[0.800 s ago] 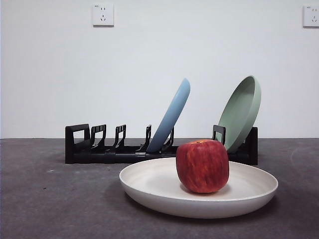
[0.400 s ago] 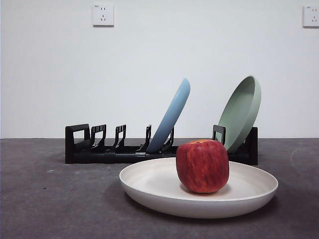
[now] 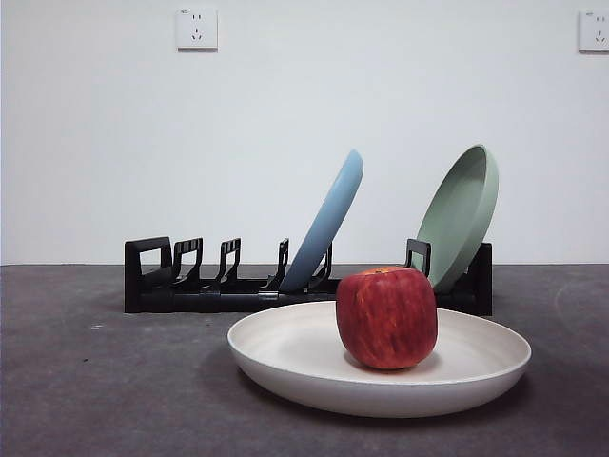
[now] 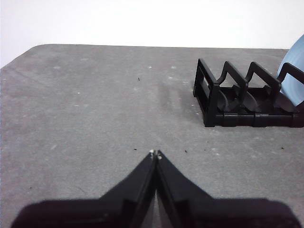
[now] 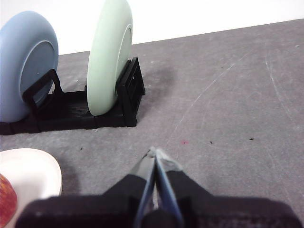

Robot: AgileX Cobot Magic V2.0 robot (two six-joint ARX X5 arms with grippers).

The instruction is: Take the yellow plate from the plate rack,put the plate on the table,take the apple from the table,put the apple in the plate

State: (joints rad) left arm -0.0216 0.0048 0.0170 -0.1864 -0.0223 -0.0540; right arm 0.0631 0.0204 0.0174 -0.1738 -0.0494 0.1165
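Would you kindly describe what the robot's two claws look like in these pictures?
Both are matte black. The left claw has two flat wedge-shaped jaws tapering to a fine point, with pale specks at the tips. The right claw has the same shape, with a bluish sheen along the inner edges. No cables or markings are visible, and neither arm shows in the front view.

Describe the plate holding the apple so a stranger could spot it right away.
Find the long black plate rack at the back of the table. Just in front lies the yellow plate, flat, with a red apple in it. Unlike the blue plate and green plate leaning in the rack, it is cream.
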